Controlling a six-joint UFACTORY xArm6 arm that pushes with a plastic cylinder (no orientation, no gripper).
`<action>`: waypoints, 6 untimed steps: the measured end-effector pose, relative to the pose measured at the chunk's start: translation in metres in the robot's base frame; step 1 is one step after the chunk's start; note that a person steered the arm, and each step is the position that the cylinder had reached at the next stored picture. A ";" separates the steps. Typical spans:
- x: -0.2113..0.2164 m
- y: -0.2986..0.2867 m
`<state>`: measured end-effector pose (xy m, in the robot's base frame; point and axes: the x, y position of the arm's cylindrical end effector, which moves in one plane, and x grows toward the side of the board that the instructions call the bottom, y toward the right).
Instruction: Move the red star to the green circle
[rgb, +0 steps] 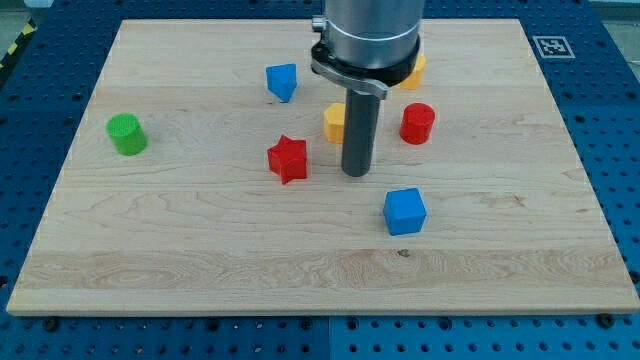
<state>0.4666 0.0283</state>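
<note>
The red star (288, 158) lies near the middle of the wooden board. The green circle (127, 134), a short cylinder, stands far off at the view's left. My tip (357, 173) rests on the board just to the right of the red star, a small gap apart from it. The rod rises from there to the arm's grey body at the view's top.
A yellow block (335, 122) sits partly behind the rod. A red cylinder (417, 123) is to the rod's right. A blue block (282, 81) lies above the star, a blue cube (405, 211) at lower right. Another yellow block (414, 72) peeks out beside the arm.
</note>
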 end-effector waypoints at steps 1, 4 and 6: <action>0.000 -0.024; 0.000 -0.096; 0.000 -0.148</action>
